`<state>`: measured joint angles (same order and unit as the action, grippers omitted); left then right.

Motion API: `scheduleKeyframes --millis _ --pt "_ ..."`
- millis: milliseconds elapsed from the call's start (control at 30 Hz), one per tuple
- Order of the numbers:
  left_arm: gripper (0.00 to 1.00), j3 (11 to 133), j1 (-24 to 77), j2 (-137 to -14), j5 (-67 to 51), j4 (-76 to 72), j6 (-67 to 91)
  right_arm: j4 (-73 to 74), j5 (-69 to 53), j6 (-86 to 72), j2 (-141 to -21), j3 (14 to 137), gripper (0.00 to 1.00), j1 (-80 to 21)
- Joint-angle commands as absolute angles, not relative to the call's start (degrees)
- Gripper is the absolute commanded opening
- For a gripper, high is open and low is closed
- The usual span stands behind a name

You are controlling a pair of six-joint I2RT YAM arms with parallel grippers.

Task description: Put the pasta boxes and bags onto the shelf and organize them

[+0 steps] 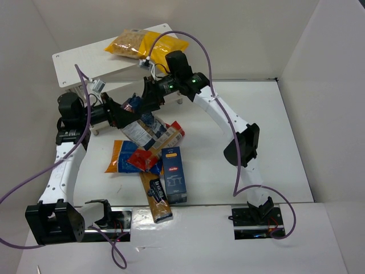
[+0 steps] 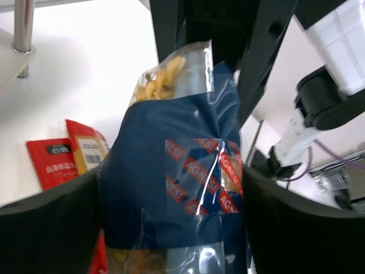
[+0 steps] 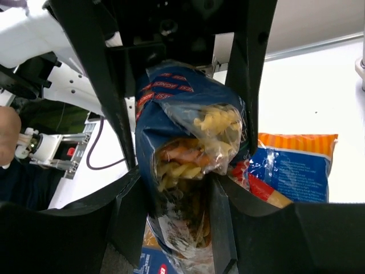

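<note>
My right gripper holds the clear bag with the dark blue label (image 1: 134, 105) just above the pile, in front of the white shelf (image 1: 74, 60). My left gripper (image 1: 126, 113) is open around its labelled middle (image 2: 171, 182). My right gripper (image 1: 144, 98) is shut on its other end (image 3: 182, 160). The bright yellow bag (image 1: 145, 44) lies on the shelf's top board. On the table lie the orange-and-blue bag (image 1: 118, 157), the dark blue box (image 1: 173, 171), the long tan-and-dark box (image 1: 155, 197) and the red-orange box (image 1: 173, 135).
A small red pack (image 1: 142, 158) lies on the pile; it also shows in the left wrist view (image 2: 51, 162). A shelf leg (image 2: 23, 34) stands close on the left. White walls close off the back and the right side.
</note>
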<state>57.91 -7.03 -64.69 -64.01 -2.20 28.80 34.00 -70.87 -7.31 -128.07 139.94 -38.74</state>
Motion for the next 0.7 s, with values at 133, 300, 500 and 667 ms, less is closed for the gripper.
scheduleKeyframes --millis 133,300,500,667 --pt "0.00 54.84 -5.80 -65.74 -66.36 -7.31 27.97 31.29 -74.36 -10.11 -126.83 145.28 0.00 -38.06" --pt "0.00 59.93 -5.80 -65.22 -63.99 1.13 21.45 31.29 -70.32 -11.43 -125.51 141.87 0.73 -36.39" --pt "0.00 64.69 -6.86 -62.40 -59.59 7.47 18.11 33.21 -62.86 -8.97 -117.34 129.21 1.00 -23.92" --pt "0.00 67.58 -7.38 -60.74 -55.02 8.26 18.11 42.69 -55.30 0.85 -112.77 120.70 1.00 -16.35"
